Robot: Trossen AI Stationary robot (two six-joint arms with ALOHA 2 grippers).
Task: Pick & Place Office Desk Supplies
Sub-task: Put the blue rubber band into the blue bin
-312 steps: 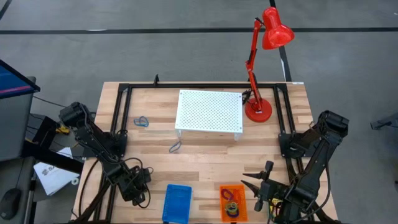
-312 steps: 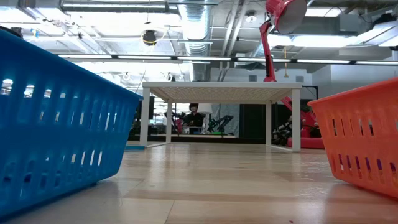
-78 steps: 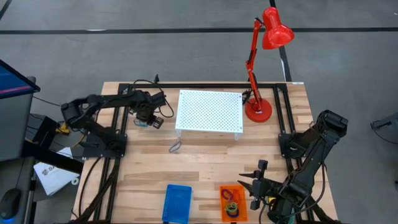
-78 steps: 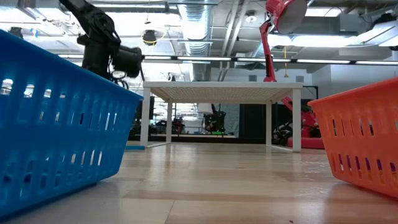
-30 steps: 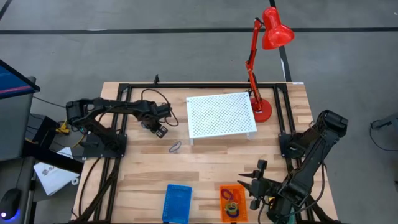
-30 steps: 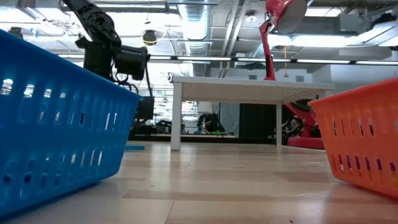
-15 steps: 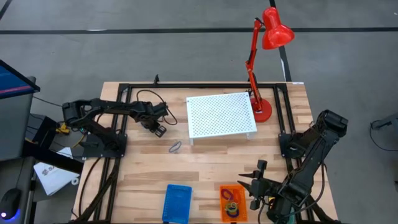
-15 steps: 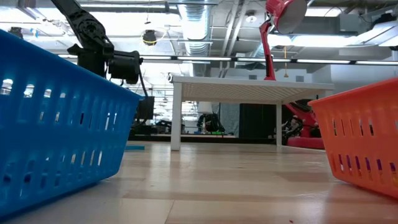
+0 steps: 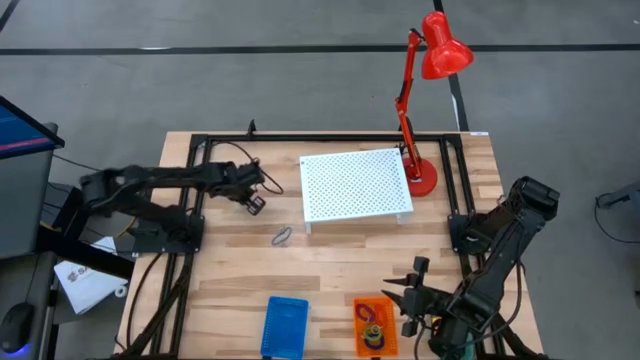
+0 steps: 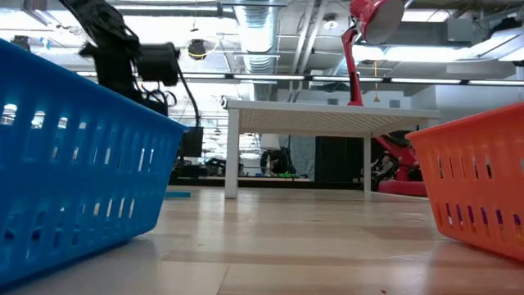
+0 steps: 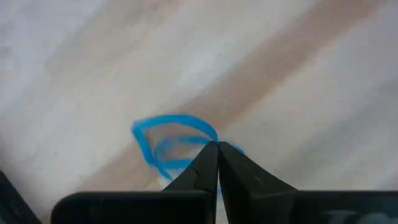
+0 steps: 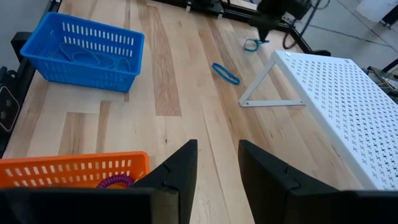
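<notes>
Left gripper [image 11: 217,149] clenched at the blue loop [image 11: 171,146], just off the far-left side of the white perforated stand [image 9: 356,186].

From my station I see the left arm stretched across the wooden counter [image 9: 330,270], its fingertips pressed together at the near edge of the blue loop; whether it has left the surface I cannot tell. A grey loop [image 9: 282,237] lies on the counter near the stand's front-left corner, apart from the gripper. The blue basket [image 9: 285,326] sits at the counter's near edge, well in front of the stand, with the orange basket [image 9: 374,324] just beside it holding purple and yellow loops [image 9: 371,322]. My right gripper [image 12: 216,163] waits beside the orange basket, fingers apart and empty. The red lamp [image 9: 425,100] stands at the stand's far-right corner.
</notes>
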